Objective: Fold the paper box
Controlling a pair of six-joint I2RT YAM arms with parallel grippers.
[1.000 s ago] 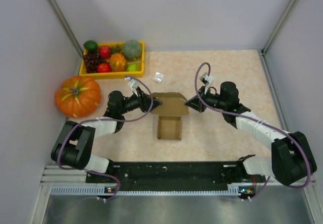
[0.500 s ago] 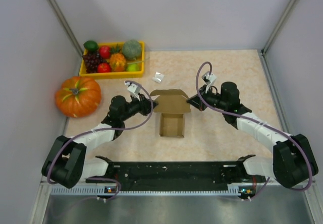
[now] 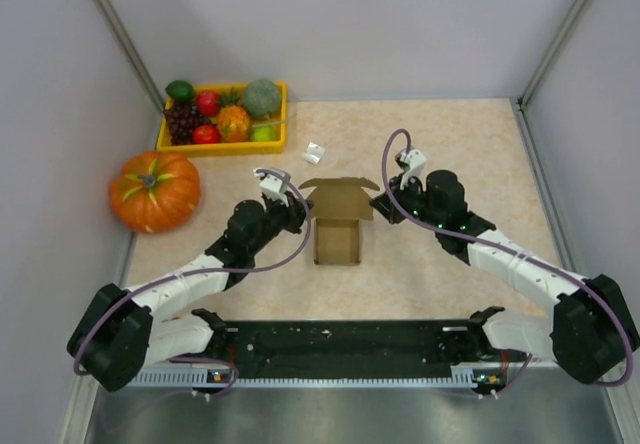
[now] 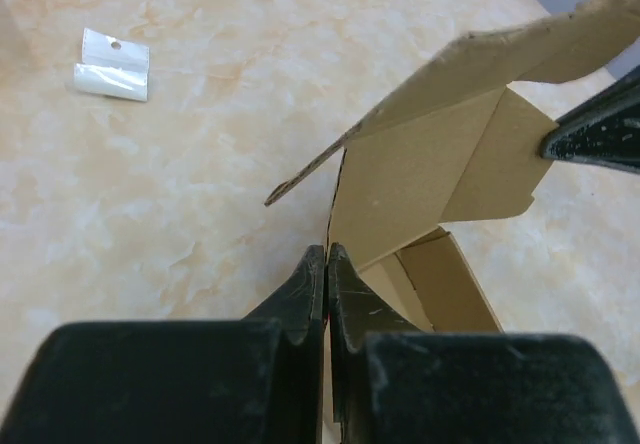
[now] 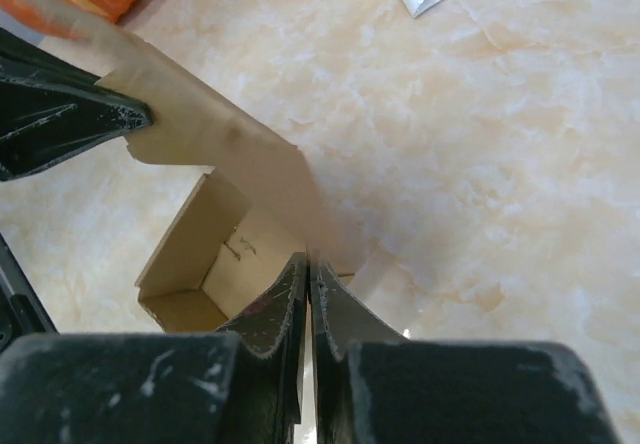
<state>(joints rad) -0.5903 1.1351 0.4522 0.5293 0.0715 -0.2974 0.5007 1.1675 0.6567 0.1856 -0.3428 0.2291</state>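
Jaws on both arms are sitting closed, and each pair appears to be pinching a thin edge of the paper box (image 3: 337, 226). The left jaws are clamping the left side of the raised lid panel, low down near where it meets the tray part. The right jaws are gripping the right side of that same panel. The box is lying in the middle of the worktop (image 3: 460, 134) between the two arms, with its open tray towards the near side and its lid standing up and leaning at the far side.

Trouble is most likely waiting in the grip itself. Only a sliver of card is sitting between each pair of jaws, so any uneven pull is risking a slip, and the lid would then be springing back open. If the two arms are moving out of step – one pushing down sooner or turning further – the panel is likely to be twisting and creasing off its score line, or tearing at the hinge. Nothing is pinning the tray, so a forward push may be dragging or tipping the whole box rather than folding it. The lid's side tabs are sticking outward, and they could be catching on the tray walls and buckling instead of tucking inside.

Further out, the small white packet (image 3: 315, 151) is lying well apart on the far side. The pumpkin (image 3: 155, 190) and the yellow fruit tray (image 3: 225, 148) are sitting at the far left, out of the way.
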